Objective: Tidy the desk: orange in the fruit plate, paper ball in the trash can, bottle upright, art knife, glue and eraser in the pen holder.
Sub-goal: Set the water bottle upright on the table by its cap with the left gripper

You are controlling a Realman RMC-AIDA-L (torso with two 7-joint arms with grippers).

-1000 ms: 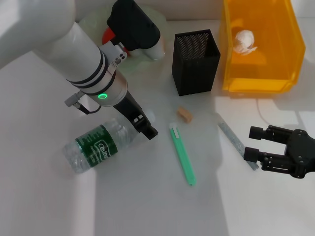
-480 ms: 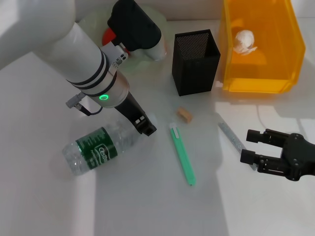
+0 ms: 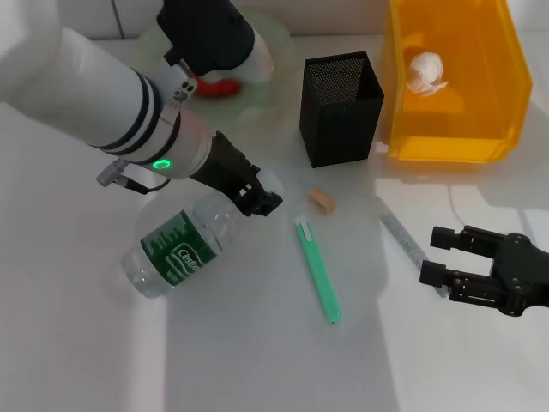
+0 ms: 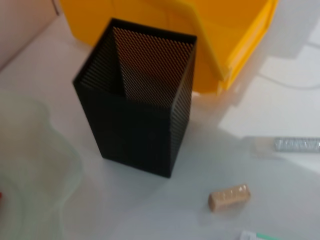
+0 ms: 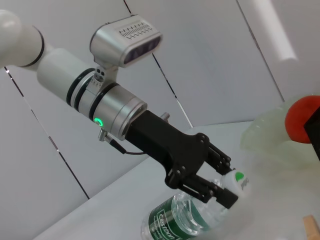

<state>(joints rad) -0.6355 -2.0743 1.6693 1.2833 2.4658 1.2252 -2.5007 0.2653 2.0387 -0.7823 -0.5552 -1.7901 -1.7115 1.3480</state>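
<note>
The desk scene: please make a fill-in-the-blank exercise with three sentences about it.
1. The paper ball lies inside the ____.
2. The left gripper's fingers are closed on the neck of the ____.
3. The eraser lies on the desk, in front of the ____.

Missing words: trash can; bottle; pen holder

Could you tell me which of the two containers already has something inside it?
The yellow-orange trash can: the paper ball lies inside it, while the black mesh pen holder looks empty.
</note>
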